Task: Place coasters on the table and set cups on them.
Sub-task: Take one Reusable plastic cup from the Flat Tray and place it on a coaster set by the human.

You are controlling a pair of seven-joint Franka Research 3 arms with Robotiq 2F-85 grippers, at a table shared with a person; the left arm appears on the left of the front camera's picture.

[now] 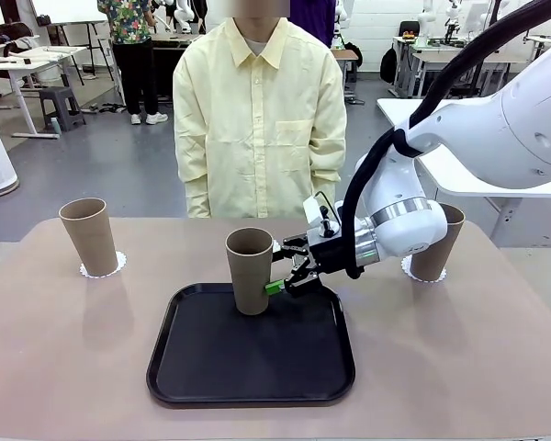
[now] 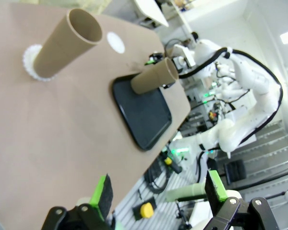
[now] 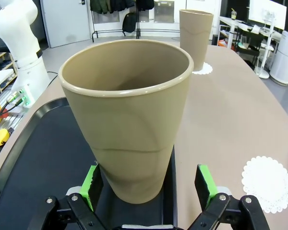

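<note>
Two cups already stand on coasters on the worktop (image 1: 55, 367): the left cup (image 1: 90, 236) on its doily (image 1: 119, 266) near the far left corner, and the right cup (image 1: 438, 243) on a doily (image 1: 411, 269) at the far right, partly hidden behind the right arm. They sit well apart, likely to leave a place between them for the last setting.

The third cup (image 1: 250, 270) stands upright at the far edge of the black tray (image 1: 251, 363), which probably served as the carrying base for the cups. A spare coaster (image 3: 269, 183) lies bare on the worktop beside the tray; judging by the task, this is where the third cup belongs.

The right hand (image 1: 286, 274) comes in sideways and low, its fingers straddling the lower part of the cup. In the right wrist view the green pads (image 3: 91, 180) stand apart on either side of the cup's base with a gap showing on each, so the hand is spread and not yet clamped. The low grip point makes sense: the tumbler tapers, so it is narrowest there and fits between the pads.

The left hand (image 2: 158, 191) hangs spread and empty above the near left of the worktop, out of the way.

The step in hand looks like closing on the cup, then lifting it clear of the tray rim.
</note>
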